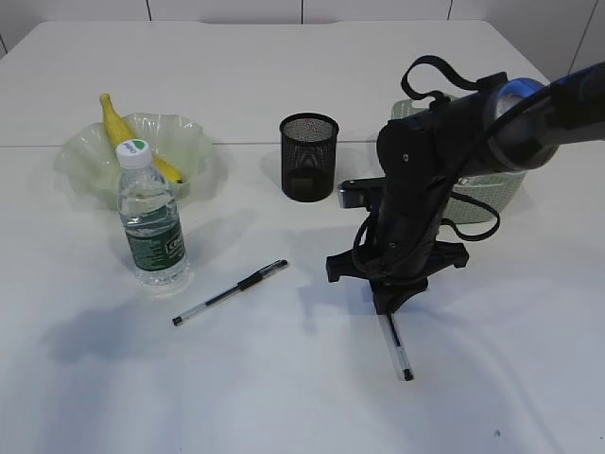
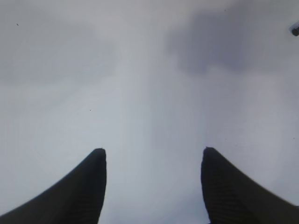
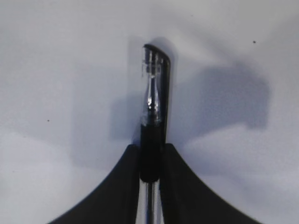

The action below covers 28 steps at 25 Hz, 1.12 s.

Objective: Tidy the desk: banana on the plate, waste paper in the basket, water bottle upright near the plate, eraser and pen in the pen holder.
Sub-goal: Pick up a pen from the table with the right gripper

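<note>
Nearest me, a pen [image 1: 395,347] on the desk [image 1: 284,397] is clenched in my right gripper [image 3: 152,163]. Next I'd lift it toward the central pen holder [image 1: 308,156]. Left gripper [image 2: 152,156] hangs released.

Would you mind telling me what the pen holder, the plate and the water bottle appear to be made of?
The pen holder looks like black metal mesh: fine see-through weave, solid rim. The plate seems translucent pale green plastic, possibly glass; light passes through its ruffled rim. The water bottle looks like clear glossy plastic, with a dark green label and white cap.
</note>
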Motion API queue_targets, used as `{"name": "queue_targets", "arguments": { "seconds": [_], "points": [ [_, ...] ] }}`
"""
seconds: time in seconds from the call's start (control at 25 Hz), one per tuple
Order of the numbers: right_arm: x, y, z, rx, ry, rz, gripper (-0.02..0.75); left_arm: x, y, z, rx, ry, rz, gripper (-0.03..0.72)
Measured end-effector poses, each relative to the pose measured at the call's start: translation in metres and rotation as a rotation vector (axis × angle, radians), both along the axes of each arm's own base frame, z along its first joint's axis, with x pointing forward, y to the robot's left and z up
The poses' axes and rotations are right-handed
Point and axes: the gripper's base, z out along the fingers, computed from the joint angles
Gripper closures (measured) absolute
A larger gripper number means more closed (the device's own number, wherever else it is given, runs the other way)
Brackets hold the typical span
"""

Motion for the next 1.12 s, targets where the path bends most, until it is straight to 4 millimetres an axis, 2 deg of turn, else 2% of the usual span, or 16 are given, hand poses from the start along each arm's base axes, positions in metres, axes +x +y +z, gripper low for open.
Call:
{"name": "queue_targets", "arguments": {
  "seconds": [0.28, 0.48, 0.6, 0.88, 1.12],
  "points": [
    [0.0, 0.0, 0.0, 0.001, -0.001, 0.0, 0.685, 0.0, 0.0, 0.0, 0.0, 0.0, 0.0, 0.241],
    [0.0, 0.0, 0.0, -0.001, -0.002, 0.001, 0.689, 0.0, 0.0, 0.0, 0.0, 0.0, 0.0, 0.241],
    [0.0, 0.0, 0.008, 0.008, -0.02, 0.001, 0.689, 0.0, 0.0, 0.0, 0.0, 0.0, 0.0, 0.241],
    [0.003, -0.002, 0.063, 0.052, -0.203, 0.034, 0.69, 0.0, 0.0, 0.0, 0.0, 0.0, 0.0, 0.241],
    [0.021, 0.004, 0.117, 0.117, -0.411, 0.072, 0.69, 0.0, 0.0, 0.0, 0.0, 0.0, 0.0, 0.241]
  ]
}}
